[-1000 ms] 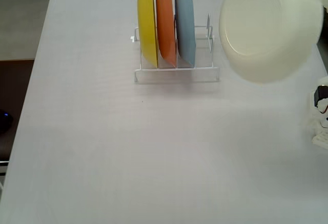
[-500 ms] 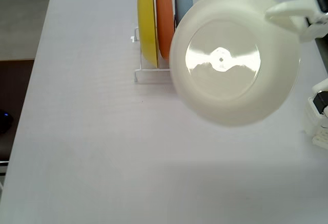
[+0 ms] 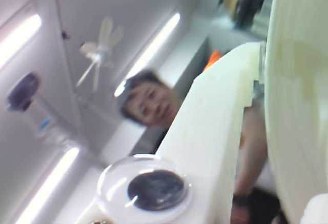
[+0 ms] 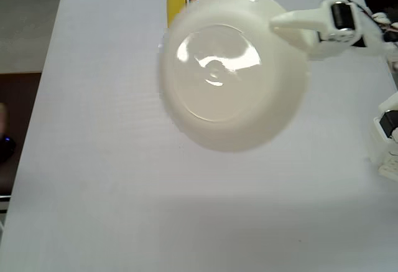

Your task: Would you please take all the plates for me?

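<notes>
Cream-white round plastic plate (image 4: 233,76) clamped at rim by white gripper (image 4: 283,26), mid-carry above table; next: set down clear of rack.

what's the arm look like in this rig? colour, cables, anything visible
The arm is white printed plastic with blocky, angular links and a dark servo block set into it. Thin wires run off behind it toward the right edge. The end effector tapers to a white wedge-shaped finger; the wrist view shows that finger as a chunky, matte slab.

Held plate (image 4: 233,70) before three, seemingly racked.
</notes>
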`<state>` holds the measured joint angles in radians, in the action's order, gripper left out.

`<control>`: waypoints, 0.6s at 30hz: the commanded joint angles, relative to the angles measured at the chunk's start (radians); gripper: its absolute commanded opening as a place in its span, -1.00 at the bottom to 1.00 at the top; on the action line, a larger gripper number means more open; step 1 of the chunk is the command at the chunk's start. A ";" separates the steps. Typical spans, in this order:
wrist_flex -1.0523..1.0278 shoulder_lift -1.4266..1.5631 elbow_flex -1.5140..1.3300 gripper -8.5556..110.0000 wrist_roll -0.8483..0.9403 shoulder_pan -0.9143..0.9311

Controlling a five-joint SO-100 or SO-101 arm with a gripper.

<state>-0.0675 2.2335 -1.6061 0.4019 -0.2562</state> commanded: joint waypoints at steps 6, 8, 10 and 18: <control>0.137 -0.064 0.025 -0.87 0.020 0.032; 0.155 -0.077 0.025 -0.86 0.034 0.032; 0.156 -0.084 0.025 -0.86 0.038 0.032; 0.158 -0.097 0.025 -0.86 0.052 0.032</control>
<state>0.0568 2.1215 -1.6061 0.4479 -0.2301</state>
